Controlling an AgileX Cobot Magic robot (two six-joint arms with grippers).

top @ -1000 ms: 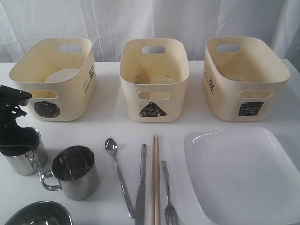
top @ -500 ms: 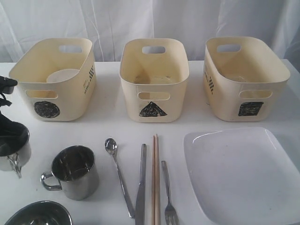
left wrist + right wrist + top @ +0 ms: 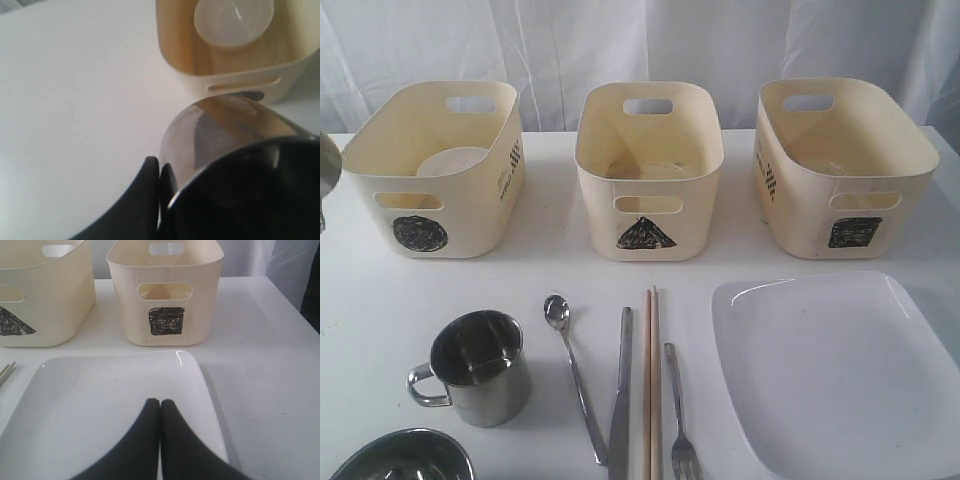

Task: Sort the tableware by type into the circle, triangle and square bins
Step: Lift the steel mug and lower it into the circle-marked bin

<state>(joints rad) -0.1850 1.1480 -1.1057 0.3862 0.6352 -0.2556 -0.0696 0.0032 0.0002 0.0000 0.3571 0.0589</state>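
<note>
Mug [image 3: 225, 135] hangs off the table at the left edge, near the circle bin [image 3: 240, 80], with the left gripper [image 3: 159, 172] pinching its wall. Right gripper [image 3: 160, 402] hovers closed and empty short of the plate [image 3: 100, 390]. It's a thin pinch: the mug could swing, slip or clip the bin's rim

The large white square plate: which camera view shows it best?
The exterior view: the large white square plate lies there almost whole, cut only at the frame's edge. The right wrist view shows much of it, but the shut jaws of the right gripper cover some. The left wrist view does not show it.
</note>
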